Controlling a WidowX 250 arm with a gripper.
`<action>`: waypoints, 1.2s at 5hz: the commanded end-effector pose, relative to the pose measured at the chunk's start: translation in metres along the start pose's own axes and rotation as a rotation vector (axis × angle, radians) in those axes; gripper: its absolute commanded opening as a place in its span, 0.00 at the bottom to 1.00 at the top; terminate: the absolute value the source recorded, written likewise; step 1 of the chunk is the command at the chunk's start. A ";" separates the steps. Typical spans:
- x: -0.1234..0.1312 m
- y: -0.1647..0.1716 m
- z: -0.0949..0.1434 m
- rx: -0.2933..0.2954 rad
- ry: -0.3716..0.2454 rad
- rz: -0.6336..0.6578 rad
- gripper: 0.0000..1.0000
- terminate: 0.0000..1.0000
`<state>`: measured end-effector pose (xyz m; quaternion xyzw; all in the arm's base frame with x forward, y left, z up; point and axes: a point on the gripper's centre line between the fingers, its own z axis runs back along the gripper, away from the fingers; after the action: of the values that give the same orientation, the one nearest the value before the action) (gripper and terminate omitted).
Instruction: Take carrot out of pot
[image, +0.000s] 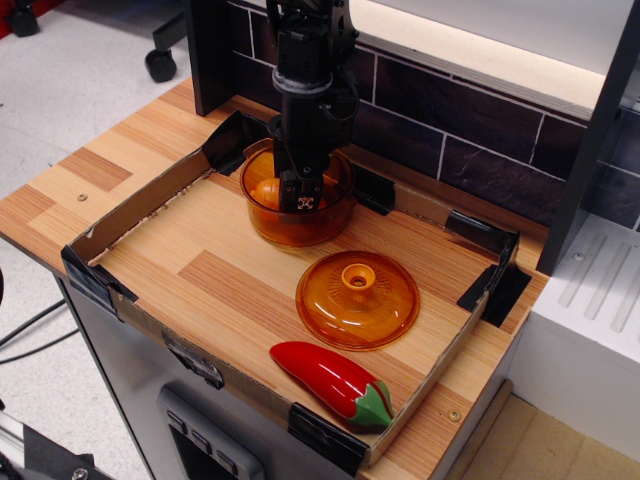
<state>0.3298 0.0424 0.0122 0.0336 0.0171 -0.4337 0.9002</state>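
- An orange lid (357, 300) and a red pepper (332, 383) are lying on the counter (90, 170), in front of the pot (297, 195).
- The carrot (266, 193) is sitting inside the pot, at its left side.
- The gripper (302, 198) is reaching straight down into the pot, beside the carrot; I cannot tell if it is spread or pressed together.

One fixed cam, high and off the front-right corner, looks down diagonally across the surface (150, 240) toward the tiled back wall (450, 120) (mid-range, whole tray visible).
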 end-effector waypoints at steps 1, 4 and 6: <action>0.009 0.010 0.012 0.037 -0.030 0.010 0.00 0.00; 0.005 0.022 0.104 0.160 -0.198 0.150 0.00 0.00; 0.023 -0.018 0.107 0.080 -0.200 0.092 0.00 0.00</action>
<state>0.3249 0.0063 0.1013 0.0134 -0.0701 -0.3929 0.9168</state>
